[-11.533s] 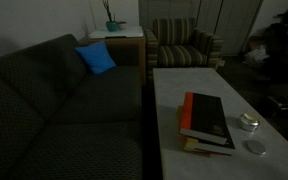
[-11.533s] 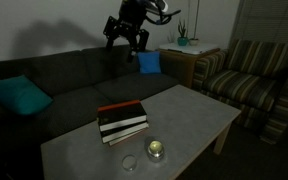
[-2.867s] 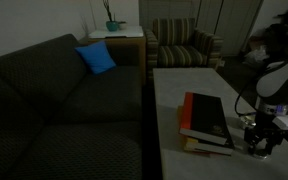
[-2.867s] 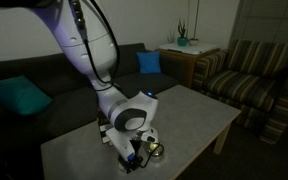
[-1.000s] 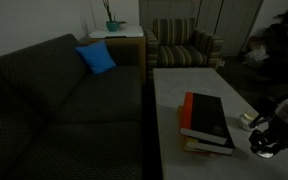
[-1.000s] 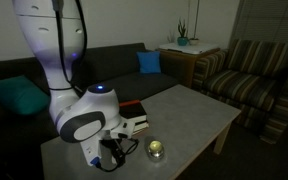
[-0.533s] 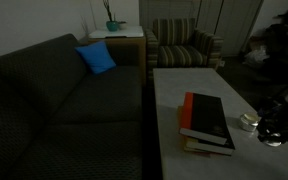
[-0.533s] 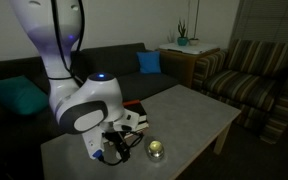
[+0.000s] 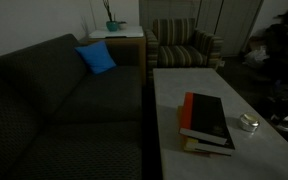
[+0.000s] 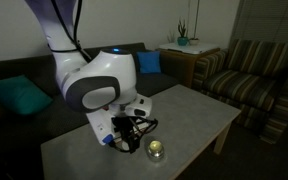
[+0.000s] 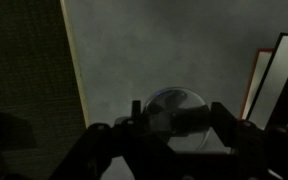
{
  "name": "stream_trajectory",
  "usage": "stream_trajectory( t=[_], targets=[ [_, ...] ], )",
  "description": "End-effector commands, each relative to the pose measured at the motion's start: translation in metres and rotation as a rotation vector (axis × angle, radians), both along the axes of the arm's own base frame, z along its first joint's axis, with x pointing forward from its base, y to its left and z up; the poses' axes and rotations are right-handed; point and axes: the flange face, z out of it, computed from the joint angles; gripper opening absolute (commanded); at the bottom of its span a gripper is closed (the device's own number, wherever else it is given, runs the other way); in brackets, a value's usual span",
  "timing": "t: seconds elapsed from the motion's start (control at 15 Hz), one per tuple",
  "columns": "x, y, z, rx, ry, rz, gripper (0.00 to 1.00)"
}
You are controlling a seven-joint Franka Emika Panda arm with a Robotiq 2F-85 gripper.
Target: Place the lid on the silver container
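The silver container [image 9: 249, 123] is a small shiny tin standing on the pale table [image 9: 184, 85] just beside the stack of books [image 9: 206, 122]. It also shows in an exterior view as the silver container [image 10: 156, 150], just in front of and below my gripper [image 10: 132, 130]. In the wrist view the lid [image 11: 169, 100], a flat round grey disc, sits between the two dark fingers [image 11: 220, 120] of my gripper [image 11: 176, 118], which is shut on it above bare tabletop. The container is out of the wrist view.
The books' edge [image 11: 274, 80] lies to the right in the wrist view, and the table edge [image 11: 74, 90] runs down the left. A dark sofa [image 9: 64, 100] with a blue cushion [image 9: 96, 58] flanks the table. A striped armchair [image 9: 184, 45] stands at the far end.
The arm has risen off the table with the lid and shifted toward the silver container. The spot where the lid lay is now bare.
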Motion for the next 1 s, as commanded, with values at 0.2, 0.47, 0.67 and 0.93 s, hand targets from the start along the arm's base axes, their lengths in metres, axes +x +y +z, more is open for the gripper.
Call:
stream_trajectory(
  t=[0.2,0.47,0.67,0.93],
  targets=[
    [0.0017,-0.0117,0.0156,0.076,0.088,0.098,0.69],
    [0.0,-0.018,0.0189,0.095,0.114,0.127,0.69],
    [0.0002,-0.0154,0.019,0.098,0.114,0.13,0.69],
    [0.0002,-0.0152,0.019,0.099,0.115,0.131,0.69]
  ],
)
